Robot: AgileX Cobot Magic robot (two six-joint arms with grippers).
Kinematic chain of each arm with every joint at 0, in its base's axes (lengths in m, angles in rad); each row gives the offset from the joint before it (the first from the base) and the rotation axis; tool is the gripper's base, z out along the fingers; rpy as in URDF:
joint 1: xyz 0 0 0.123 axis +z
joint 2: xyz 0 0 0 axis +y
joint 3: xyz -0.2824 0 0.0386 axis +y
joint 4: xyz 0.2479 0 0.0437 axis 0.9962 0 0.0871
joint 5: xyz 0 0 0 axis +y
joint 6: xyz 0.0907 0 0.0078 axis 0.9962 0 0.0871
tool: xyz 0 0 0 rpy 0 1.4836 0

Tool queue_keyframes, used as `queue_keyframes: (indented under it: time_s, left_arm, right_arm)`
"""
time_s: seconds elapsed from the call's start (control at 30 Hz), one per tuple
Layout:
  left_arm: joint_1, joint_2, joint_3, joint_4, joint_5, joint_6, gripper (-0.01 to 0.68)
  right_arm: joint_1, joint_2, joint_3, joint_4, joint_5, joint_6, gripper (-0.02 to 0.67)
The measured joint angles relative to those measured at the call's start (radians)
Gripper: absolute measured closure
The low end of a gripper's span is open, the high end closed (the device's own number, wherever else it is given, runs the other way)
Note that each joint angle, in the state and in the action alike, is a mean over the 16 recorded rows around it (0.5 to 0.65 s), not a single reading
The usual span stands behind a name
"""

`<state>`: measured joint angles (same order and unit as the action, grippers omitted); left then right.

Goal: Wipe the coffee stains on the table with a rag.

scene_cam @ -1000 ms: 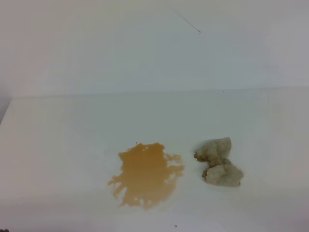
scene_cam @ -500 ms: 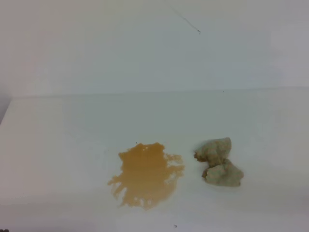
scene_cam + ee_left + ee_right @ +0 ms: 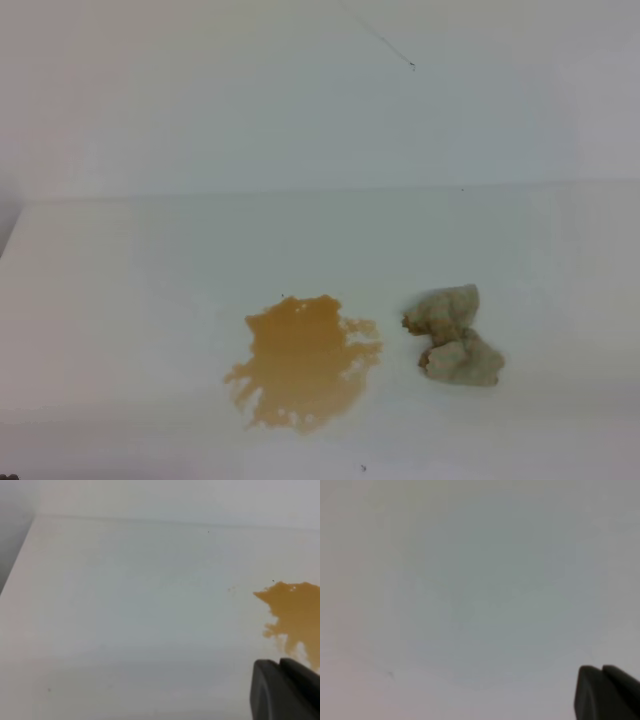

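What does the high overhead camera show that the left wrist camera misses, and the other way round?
Only the high view shows the rag, lying to the right of the coffee stains and apart from them, and the whole outline of the spill. Only the left wrist view shows the left end effector, dark in the bottom right corner, and the table's left edge. Both show the white table and the orange-brown stains, unwiped.

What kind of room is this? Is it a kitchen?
Hard to say; probably a robot test bench, not a kitchen. Only a plain white table against a bare wall, an orange-brown coffee splotch, and a crumpled beige rag show.
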<state>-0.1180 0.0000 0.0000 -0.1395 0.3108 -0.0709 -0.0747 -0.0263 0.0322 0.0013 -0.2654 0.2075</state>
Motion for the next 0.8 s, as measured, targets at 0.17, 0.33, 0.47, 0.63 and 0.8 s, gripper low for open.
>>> queue_keyframes:
  time_s: [0.17,0.33,0.47,0.63,0.8]
  left_arm:
    - [0.000,0.000,0.000,0.000,0.000,0.000,0.675]
    - [0.000,0.000,0.000,0.000,0.000,0.000,0.675]
    - [0.000,0.000,0.000,0.000,0.000,0.000,0.675]
    - [0.000,0.000,0.000,0.000,0.000,0.000,0.675]
    - [0.000,0.000,0.000,0.000,0.000,0.000,0.675]
  right_arm:
    - [0.000,0.000,-0.022,-0.004,-0.101,0.028,0.652]
    - [0.000,0.015,-0.096,-0.019,-0.107,0.062,0.652]
    - [0.000,0.058,-0.189,-0.033,-0.008,0.089,0.652]
    - [0.000,0.167,-0.336,-0.034,0.209,0.110,0.652]
    - [0.001,0.341,-0.478,0.016,0.456,0.055,0.652]
